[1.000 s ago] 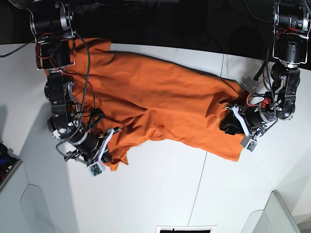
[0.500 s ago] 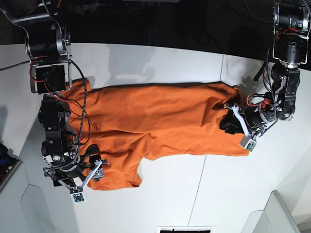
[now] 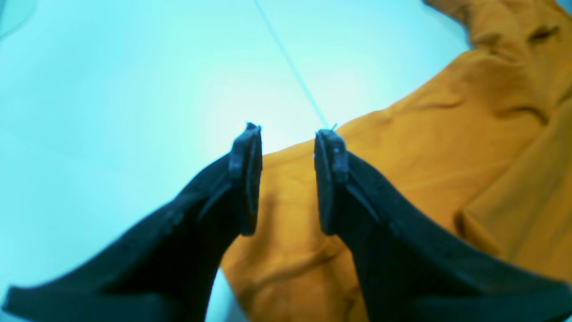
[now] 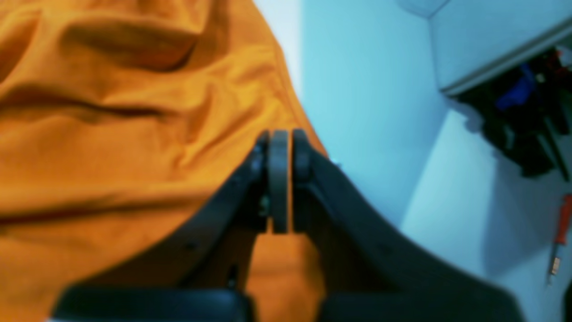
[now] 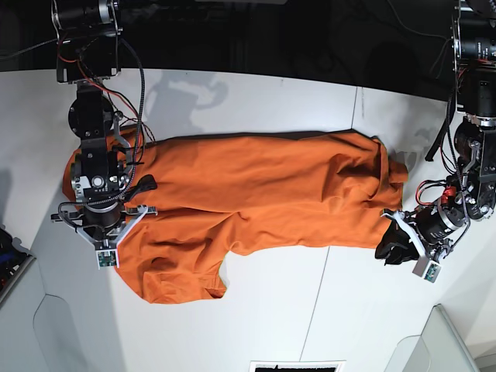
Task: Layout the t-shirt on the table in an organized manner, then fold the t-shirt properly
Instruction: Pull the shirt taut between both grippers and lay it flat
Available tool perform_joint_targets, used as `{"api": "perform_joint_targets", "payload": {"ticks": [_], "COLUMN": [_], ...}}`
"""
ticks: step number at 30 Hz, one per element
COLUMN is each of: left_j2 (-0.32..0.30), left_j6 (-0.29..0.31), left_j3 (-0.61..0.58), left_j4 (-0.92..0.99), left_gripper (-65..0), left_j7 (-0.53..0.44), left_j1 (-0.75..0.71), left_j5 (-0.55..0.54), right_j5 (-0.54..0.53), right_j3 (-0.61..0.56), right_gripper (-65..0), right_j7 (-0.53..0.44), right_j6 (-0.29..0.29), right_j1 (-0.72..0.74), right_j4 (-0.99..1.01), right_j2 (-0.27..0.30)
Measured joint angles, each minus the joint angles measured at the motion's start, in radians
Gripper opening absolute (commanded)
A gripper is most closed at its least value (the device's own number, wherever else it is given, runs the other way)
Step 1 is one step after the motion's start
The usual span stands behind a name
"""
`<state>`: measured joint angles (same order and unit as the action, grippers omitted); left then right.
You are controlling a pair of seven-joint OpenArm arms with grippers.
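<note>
Base view, lower edge: a black slotted grille (image 5: 297,366) sits at centre, flanked by a pale angular panel (image 5: 70,333) in the left corner and a second pale panel (image 5: 434,341) in the right corner. At the left margin, a dark clutter of small items (image 5: 6,252), one of them blue. Upper band: dark backdrop (image 5: 271,31). Right wrist view: the same sort of dark clutter (image 4: 523,116), blurred, beneath a pale ledge (image 4: 482,40); a red-handled tool (image 4: 563,223) lies near the right margin.

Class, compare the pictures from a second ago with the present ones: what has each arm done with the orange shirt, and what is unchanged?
The t-shirt was pulled out long across the table. The left gripper has risen and drawn back; the right gripper stays shut at the shirt's other edge. The shirt stays wrinkled and unfolded.
</note>
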<state>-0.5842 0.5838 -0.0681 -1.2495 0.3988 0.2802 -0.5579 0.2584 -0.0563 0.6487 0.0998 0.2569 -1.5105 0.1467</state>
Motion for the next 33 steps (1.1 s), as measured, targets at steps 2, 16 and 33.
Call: {"api": "perform_joint_targets", "payload": {"ticks": [2,16,33], "left_j2": [0.022,0.136,0.097], "left_j6": [-0.024,-0.035,-0.082], "left_j3": [0.002,-0.022,-0.023], "left_j4": [0.042,0.352,0.363], "left_gripper": [-43.6,-44.7,-44.7], "left_j7": [-0.011,-0.087,0.087], "left_j1": [0.010,0.054,0.137], "left_j5": [0.048,0.124,0.118], "right_j5": [0.005,-0.041,-0.274], "right_j3": [0.000,0.056,0.299], "right_gripper": [-65.0,-65.0,-65.0], "right_j7": [0.021,-0.015,-0.026], "right_j6": [-0.002,-0.085,-0.284], "right_j1": [-0.019,-0.214,-0.439], "right_j4": [-0.006,-0.016,-0.216], "right_j2": [0.000,0.000,0.000]}}
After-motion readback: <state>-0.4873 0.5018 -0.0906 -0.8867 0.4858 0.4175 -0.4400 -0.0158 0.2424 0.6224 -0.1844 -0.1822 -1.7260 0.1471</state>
